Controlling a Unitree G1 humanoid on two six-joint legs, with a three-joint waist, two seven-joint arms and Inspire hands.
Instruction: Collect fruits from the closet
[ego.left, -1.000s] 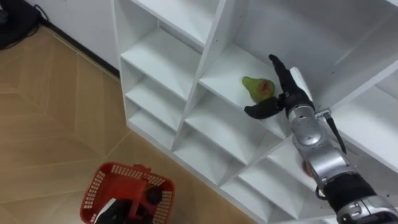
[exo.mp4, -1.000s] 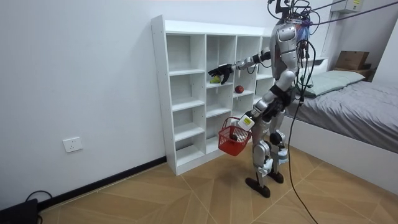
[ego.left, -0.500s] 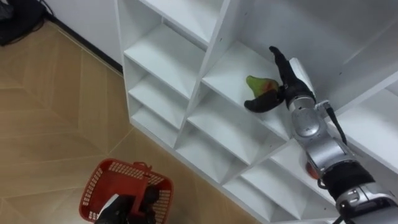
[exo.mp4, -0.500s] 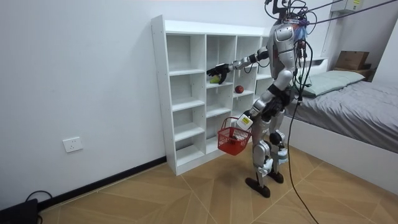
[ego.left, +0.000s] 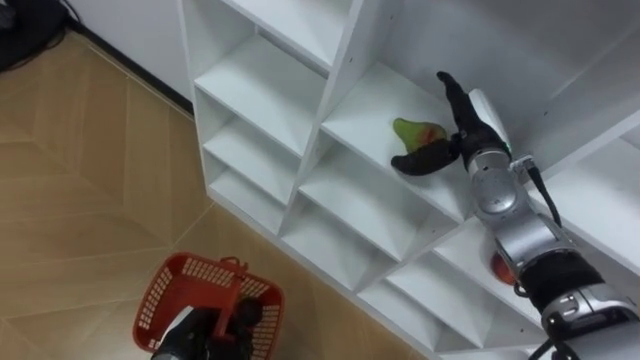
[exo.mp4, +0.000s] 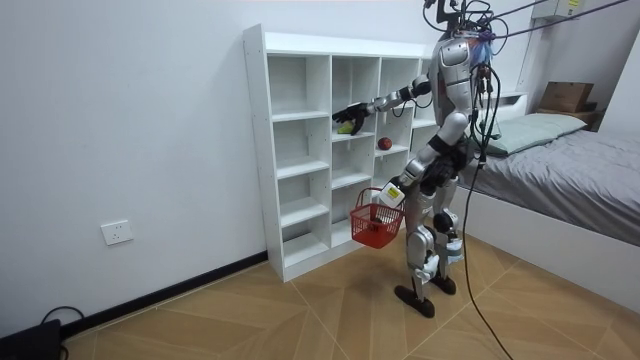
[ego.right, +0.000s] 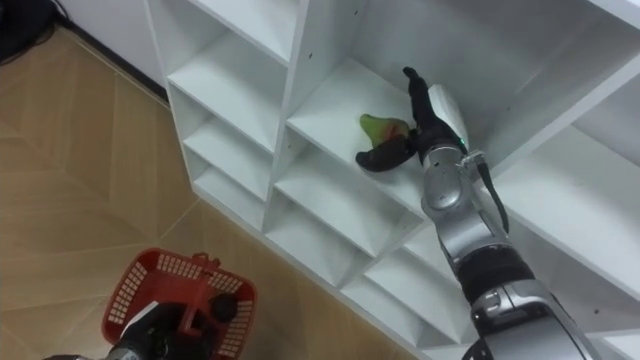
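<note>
The right hand has edged closer to the green pear on the closet shelf, thumb beneath, fingers straight behind, seemingly not yet clamped; the left hand grips the red basket.

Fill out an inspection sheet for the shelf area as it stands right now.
Surface: white shelf unit against the wall; most compartments are bare.
Job's things: green fruit lies on a middle shelf; red fruit sits on a shelf in the next column; red basket hangs low in front of the unit.
Clutter: nothing seen.
Hands: right hand reaches into the compartment, open, with straight fingers behind the green fruit and its thumb in front; left hand is curled on the basket's handle.
Cables: dark cord loops on the floor by the wall.
Surroundings: wood floor, wall socket, bed.
</note>
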